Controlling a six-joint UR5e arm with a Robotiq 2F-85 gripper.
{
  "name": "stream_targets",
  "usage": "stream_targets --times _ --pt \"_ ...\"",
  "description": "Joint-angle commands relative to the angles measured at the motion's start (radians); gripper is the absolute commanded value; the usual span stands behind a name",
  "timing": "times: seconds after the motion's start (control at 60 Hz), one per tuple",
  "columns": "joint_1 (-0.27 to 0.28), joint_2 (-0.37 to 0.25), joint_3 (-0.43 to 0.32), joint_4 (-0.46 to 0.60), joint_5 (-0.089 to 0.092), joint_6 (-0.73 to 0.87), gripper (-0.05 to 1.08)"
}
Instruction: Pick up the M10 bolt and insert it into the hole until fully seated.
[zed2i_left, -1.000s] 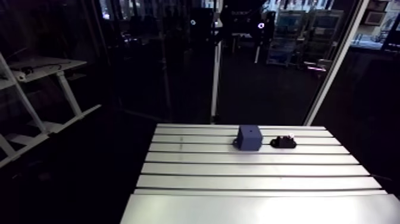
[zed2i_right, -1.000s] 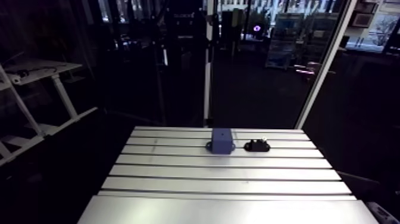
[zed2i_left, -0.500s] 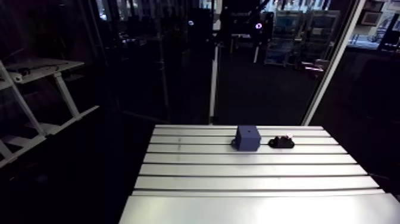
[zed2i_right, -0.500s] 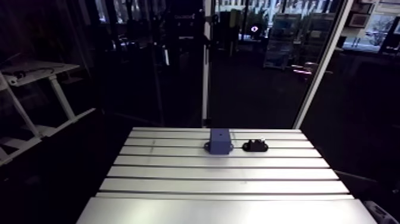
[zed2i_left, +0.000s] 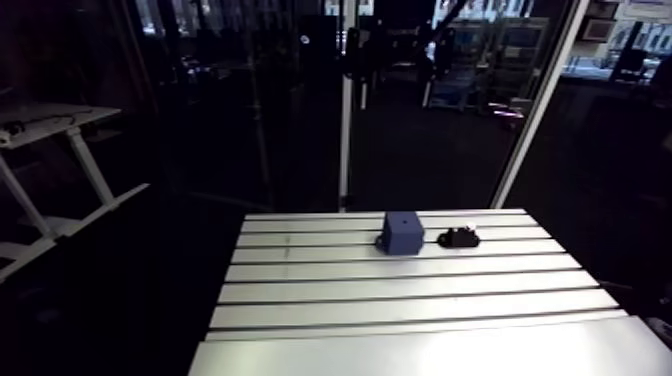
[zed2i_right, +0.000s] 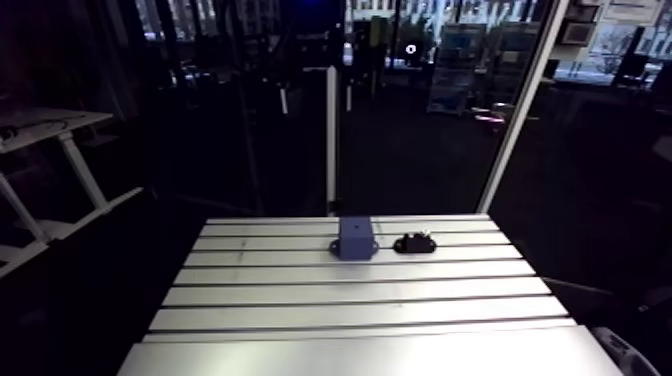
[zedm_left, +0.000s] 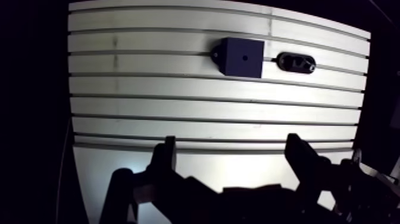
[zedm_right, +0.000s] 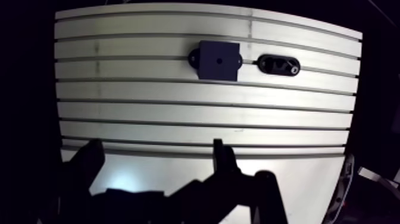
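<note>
A dark blue block (zedm_left: 242, 57) with a small hole in its top face stands on the slotted aluminium table (zed2i_left: 400, 300), toward the far edge. Just beside it lies a small black oblong holder (zedm_left: 296, 62) with a pale spot at one end; I cannot make out a bolt clearly. In the wrist view my gripper (zedm_left: 232, 149) hangs high over the table's near part, well short of both things. Its dark fingers (zedm_left: 165, 158) stand wide apart with only bare table between them. The arm view shows the block (zed2i_left: 402, 232) and holder (zed2i_left: 459, 238) but no gripper.
The table's slots run across it from side to side. Its far edge and side edges drop off into the dark. A white frame post rises behind the far right corner.
The whole arm view has shifted a little, so the camera has moved. The block and the holder keep their places on the table.
</note>
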Motion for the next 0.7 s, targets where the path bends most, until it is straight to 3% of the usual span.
stream_targets --times 0.017,0.15,0.333,0.35,0.467,0.5,0.517,0.533,0.55,0.567,0.7 --pt "-0.106 -0.004 0.063 -0.149 0.006 -0.111 0.01" --pt "-0.17 -0.002 0.087 -0.176 0.008 -0.16 0.01" --pt "-0.2 0.007 0.131 -0.264 0.023 -0.211 0.01" --pt "-0.204 0.008 0.138 -0.28 0.033 -0.225 0.01" --pt "-0.231 0.013 0.16 -0.308 0.056 -0.266 0.01" --pt "-0.255 0.013 0.173 -0.329 0.088 -0.304 0.01" --pt "-0.255 0.013 0.173 -0.329 0.088 -0.304 0.01" --pt "-0.269 0.015 0.179 -0.339 0.106 -0.321 0.01" --pt "-0.269 0.015 0.179 -0.339 0.106 -0.321 0.01" --pt "-0.287 0.015 0.187 -0.352 0.123 -0.334 0.01" --pt "-0.348 0.022 0.21 -0.392 0.166 -0.352 0.01"
